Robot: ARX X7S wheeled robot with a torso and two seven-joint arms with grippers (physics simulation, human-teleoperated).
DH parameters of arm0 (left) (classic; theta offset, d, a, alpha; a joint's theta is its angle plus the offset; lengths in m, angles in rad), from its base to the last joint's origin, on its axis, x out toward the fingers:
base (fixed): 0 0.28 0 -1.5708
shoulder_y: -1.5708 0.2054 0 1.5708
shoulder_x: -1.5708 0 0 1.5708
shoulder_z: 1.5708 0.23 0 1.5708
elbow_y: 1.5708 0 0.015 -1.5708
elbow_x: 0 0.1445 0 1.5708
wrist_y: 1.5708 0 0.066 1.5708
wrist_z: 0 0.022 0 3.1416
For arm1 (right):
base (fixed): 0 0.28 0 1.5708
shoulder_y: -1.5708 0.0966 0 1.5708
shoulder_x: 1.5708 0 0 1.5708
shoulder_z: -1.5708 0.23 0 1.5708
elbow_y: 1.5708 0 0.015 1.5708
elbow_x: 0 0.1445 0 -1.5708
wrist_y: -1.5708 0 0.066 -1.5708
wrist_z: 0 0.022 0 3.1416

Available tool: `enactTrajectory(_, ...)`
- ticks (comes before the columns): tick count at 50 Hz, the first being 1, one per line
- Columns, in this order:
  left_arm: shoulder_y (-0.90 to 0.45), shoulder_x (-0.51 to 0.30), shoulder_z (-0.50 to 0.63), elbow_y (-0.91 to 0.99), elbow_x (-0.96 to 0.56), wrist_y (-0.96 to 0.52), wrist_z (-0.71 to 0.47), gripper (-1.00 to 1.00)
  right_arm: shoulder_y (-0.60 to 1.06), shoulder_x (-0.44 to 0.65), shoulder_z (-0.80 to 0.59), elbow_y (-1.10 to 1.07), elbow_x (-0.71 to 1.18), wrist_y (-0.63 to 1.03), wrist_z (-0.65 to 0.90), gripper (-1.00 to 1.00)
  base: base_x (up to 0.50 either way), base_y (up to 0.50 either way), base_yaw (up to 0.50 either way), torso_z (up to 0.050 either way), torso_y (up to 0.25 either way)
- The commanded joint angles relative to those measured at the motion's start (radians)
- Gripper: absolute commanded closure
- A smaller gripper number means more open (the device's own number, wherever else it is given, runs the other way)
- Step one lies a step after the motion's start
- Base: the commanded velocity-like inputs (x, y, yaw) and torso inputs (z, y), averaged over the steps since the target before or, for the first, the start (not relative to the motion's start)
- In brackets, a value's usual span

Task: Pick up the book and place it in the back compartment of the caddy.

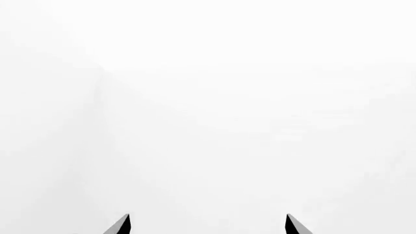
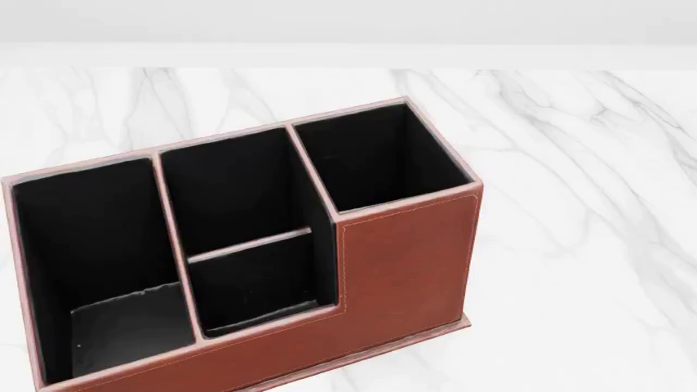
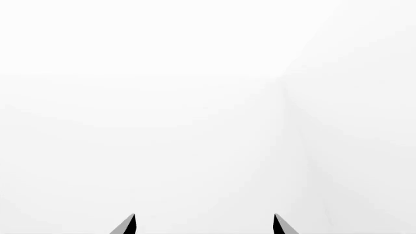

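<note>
Marble table [image 2: 566, 204]: white with grey veins, spreading behind and to the right of the organiser; far edge meets a pale band, plain white beyond.
Room: both wrist views show only featureless white, with a faint vertical seam in each.
Caddy [image 2: 409, 261]: reddish-brown, leather-look, pale stitched rims, black lining; set at a slant on the table, cut off by the head view's lower and left edges.
Tall end cell [image 2: 376, 155]: square, at the far right end, walls higher than the rest.
Back compartment [image 2: 256, 282]: small middle cell between thin cross divider and far outer wall; nothing seen inside but black lining.
Left end cell [image 2: 93, 245]: long, a dark flat panel showing low in it; cannot tell what it is.
Book: not visible in any view.
Left pincer [image 1: 208, 225]: two dark fingertips spread wide apart, gripping nothing, white beyond.
Right pincer [image 3: 203, 225]: same, tips wide apart, nothing between.
Pincers versus caddy: neither appears in the head view; relation cannot be told.
</note>
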Motion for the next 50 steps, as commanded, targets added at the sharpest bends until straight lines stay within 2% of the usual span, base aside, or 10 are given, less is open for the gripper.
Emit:
enactTrajectory(1, -0.13, -0.133, 0.007, -0.005, -0.109, -0.195, 0.043, -1.0, 0.003, 0.004, -0.002, 0.0, 0.005, 0.007, 0.003, -1.0, 0.0, 0.0, 0.0, 0.0, 0.0)
enactTrajectory(11, -0.219, -0.19, 0.047, -0.073, -0.252, -0.256, 0.162, -1.0, 0.013, 0.004, -0.009, 0.013, 0.004, 0.011, 0.004, -1.0, 0.0, 0.0, 0.0, 0.0, 0.0)
enactTrajectory(13, -0.229, -0.212, 0.084, -0.092, -0.302, -0.265, 0.242, -1.0, 0.016, 0.005, -0.01, 0.016, 0.005, 0.013, 0.004, -1.0, 0.0, 0.0, 0.0, 0.0, 0.0)
enactTrajectory(19, -0.234, -0.224, 0.122, -0.134, -0.37, -0.247, 0.366, -1.0, 0.019, 0.005, -0.013, 0.019, 0.005, 0.015, 0.005, -1.0, 0.0, 0.0, 0.0, 0.0, 0.0)
enactTrajectory(22, -0.232, -0.252, 0.144, -0.139, -0.45, -0.256, 0.453, -1.0, 0.019, 0.007, -0.014, 0.019, 0.005, 0.015, 0.006, -1.0, 0.0, 0.0, 0.0, 0.0, 0.0)
enactTrajectory(31, -0.258, -0.268, 0.184, -0.191, -0.553, -0.287, 0.581, -1.0, 0.026, 0.007, -0.023, 0.028, 0.003, 0.019, 0.004, -1.0, 0.0, 0.0, 0.0, 0.0, 0.0)
enactTrajectory(34, -0.259, -0.286, 0.193, -0.21, -0.658, -0.303, 0.676, -1.0, 0.026, 0.008, -0.024, 0.027, 0.002, 0.02, 0.004, -1.0, 0.0, 0.0, 0.0, 0.0, 0.0)
enactTrajectory(39, -0.244, -0.31, 0.196, -0.22, -0.756, -0.315, 0.77, -1.0, 0.029, 0.008, -0.026, 0.031, 0.003, 0.021, 0.006, -1.0, 0.0, 0.0, 0.0, 0.0, 0.0)
enactTrajectory(44, -0.211, -0.329, 0.186, -0.21, -0.809, -0.302, 0.837, -1.0, 0.031, 0.008, -0.03, 0.035, -0.001, 0.021, 0.006, -1.0, 0.0, 0.0, 0.0, 0.0, 0.0)
enactTrajectory(50, -0.224, -0.346, 0.223, -0.209, -0.795, -0.345, 0.866, -1.0, 0.032, 0.009, -0.032, 0.035, -0.001, 0.021, 0.007, -1.0, 0.0, 0.0, 0.0, 0.0, 0.0)
